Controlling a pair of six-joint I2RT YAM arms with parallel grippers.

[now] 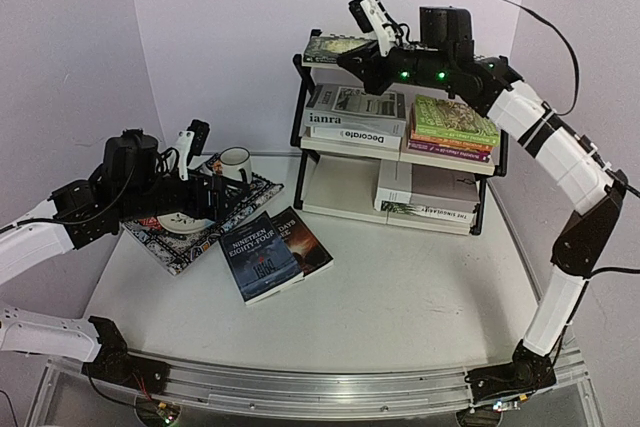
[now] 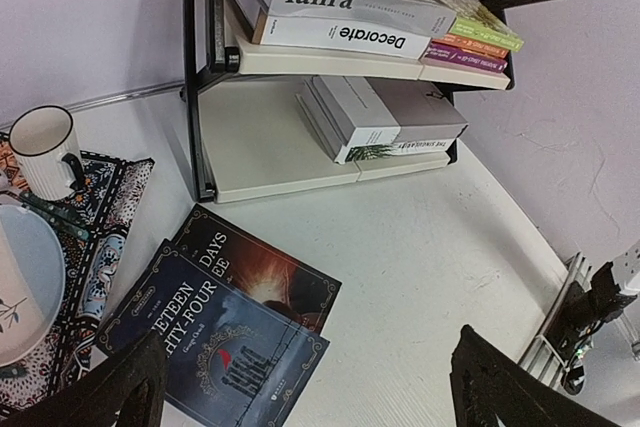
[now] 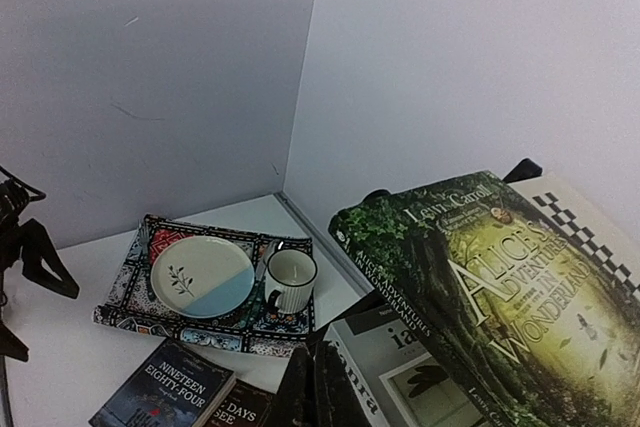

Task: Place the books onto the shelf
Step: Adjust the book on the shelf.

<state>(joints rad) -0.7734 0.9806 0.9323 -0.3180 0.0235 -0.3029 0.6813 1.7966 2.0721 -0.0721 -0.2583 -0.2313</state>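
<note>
The shelf (image 1: 300, 97) stands at the back right of the table. A green "Alice's Adventures in Wonderland" book (image 3: 500, 297) lies flat on its top tier (image 1: 335, 47). My right gripper (image 3: 322, 387) is shut with nothing in it, just off that book's near edge (image 1: 347, 61). The middle tier holds "ianra" (image 1: 345, 112), "Decorate" (image 2: 340, 35) and a green-topped stack (image 1: 455, 125). White books (image 1: 430, 197) lie on the bottom tier. Two dark books, "Nineteen Eighty-Four" (image 1: 258, 259) and one under it (image 1: 305, 237), lie on the table. My left gripper (image 2: 300, 397) hangs open near them.
A patterned placemat (image 1: 175, 247) at the left carries a plate (image 3: 200, 275), a white mug (image 1: 236, 161) and cutlery. The purple walls meet in a corner behind the placemat. The left arm (image 1: 60, 217) reaches across the mat.
</note>
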